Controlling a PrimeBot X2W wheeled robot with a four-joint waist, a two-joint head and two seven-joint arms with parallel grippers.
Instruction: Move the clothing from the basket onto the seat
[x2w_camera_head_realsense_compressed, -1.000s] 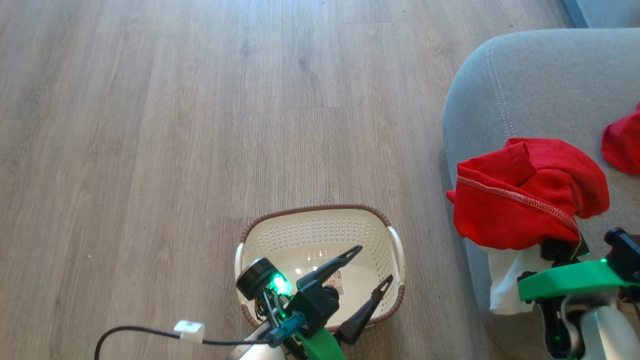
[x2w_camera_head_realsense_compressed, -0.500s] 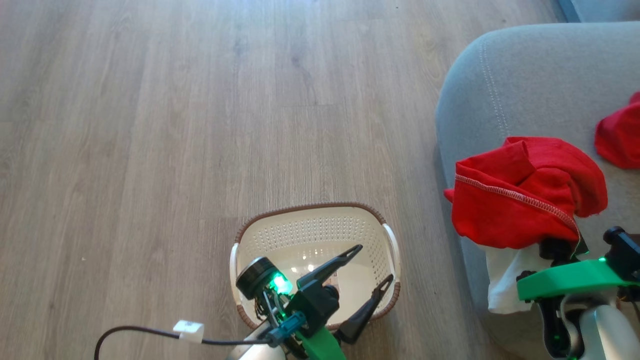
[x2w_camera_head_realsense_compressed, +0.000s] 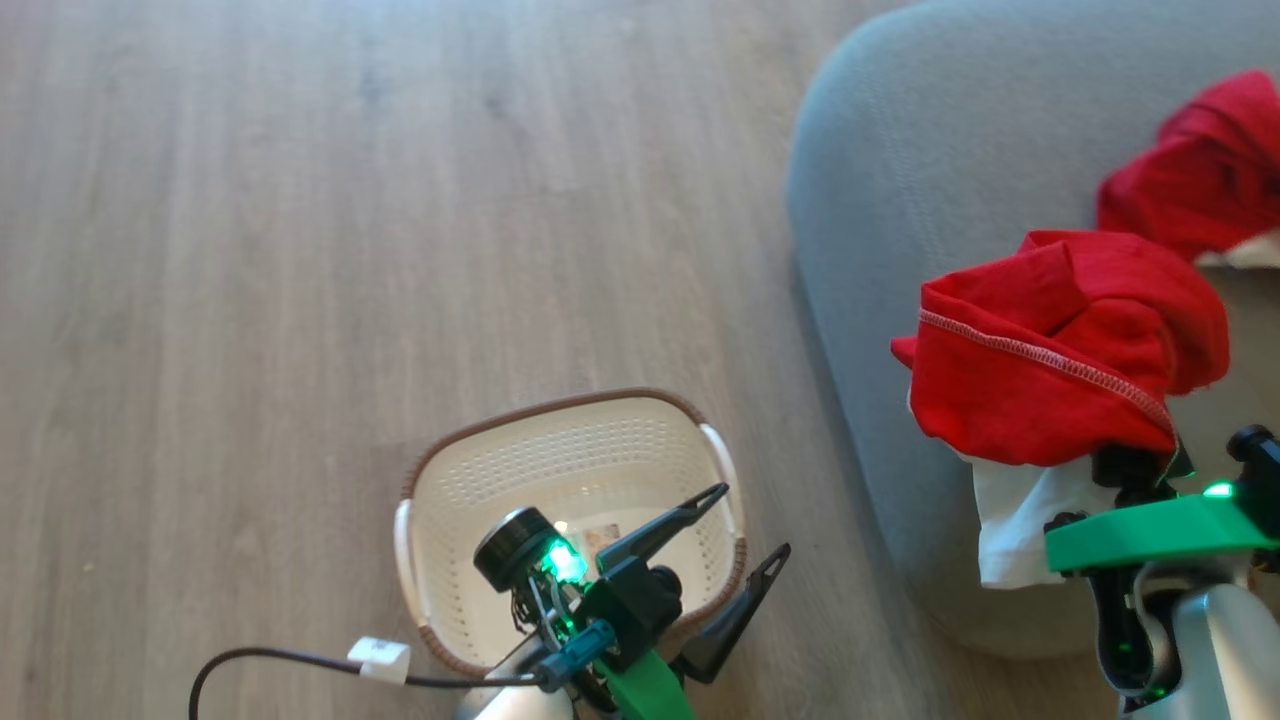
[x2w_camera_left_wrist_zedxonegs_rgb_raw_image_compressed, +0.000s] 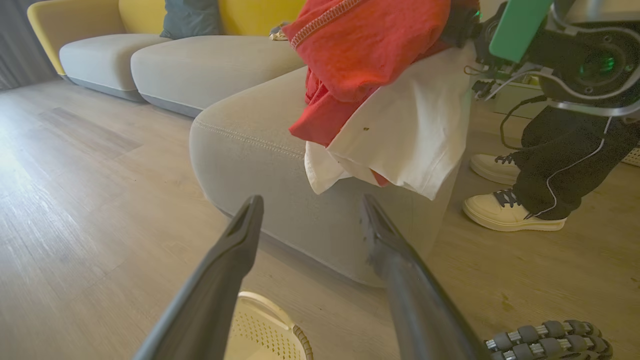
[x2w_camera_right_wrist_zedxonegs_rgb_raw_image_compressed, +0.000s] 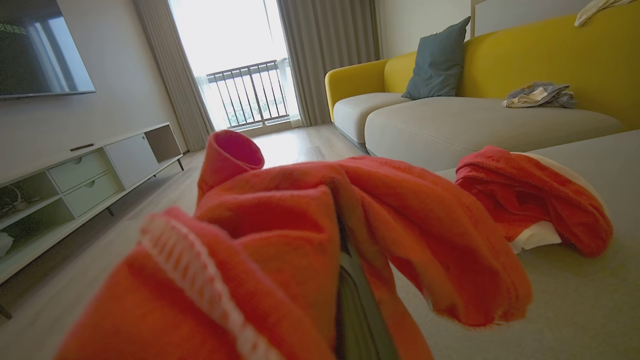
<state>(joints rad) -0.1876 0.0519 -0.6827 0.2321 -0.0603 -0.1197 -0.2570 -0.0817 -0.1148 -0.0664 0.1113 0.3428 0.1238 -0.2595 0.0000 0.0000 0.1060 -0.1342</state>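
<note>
Left gripper (x2w_camera_head_realsense_compressed: 753, 519): the two dark fingers spread wide, poised above the near right part of the basket (x2w_camera_head_realsense_compressed: 560, 455), one tip over its inside, the other just past the brown rim. The basket stands upright on the wood floor (x2w_camera_head_realsense_compressed: 300, 250), near the seat (x2w_camera_head_realsense_compressed: 900, 180) but apart from it; the label (x2w_camera_head_realsense_compressed: 600, 538) on its bottom shows. Right gripper (x2w_camera_head_realsense_compressed: 1128, 470): fingers pressed together and pinching a red garment (x2w_camera_head_realsense_compressed: 1040, 370), bunched over them so the tips are buried in cloth. The pale stitched hem runs across the garment's front. Its white part (x2w_camera_left_wrist_zedxonegs_rgb_raw_image_compressed: 415, 135) hangs below, draped down past the seat's rounded edge; whether the cloth touches the cushion cannot be told. A second red garment (x2w_camera_head_realsense_compressed: 1185, 170) lies on top of the seat, further in, with a little white at its edge, close behind the held one. In the left wrist view, a person's pale shoes (x2w_camera_left_wrist_zedxonegs_rgb_raw_image_compressed: 510, 212) and dark trouser legs stand on the floor beyond the seat's corner. A black cable (x2w_camera_head_realsense_compressed: 260, 662) with a white tag trails from the left arm.
</note>
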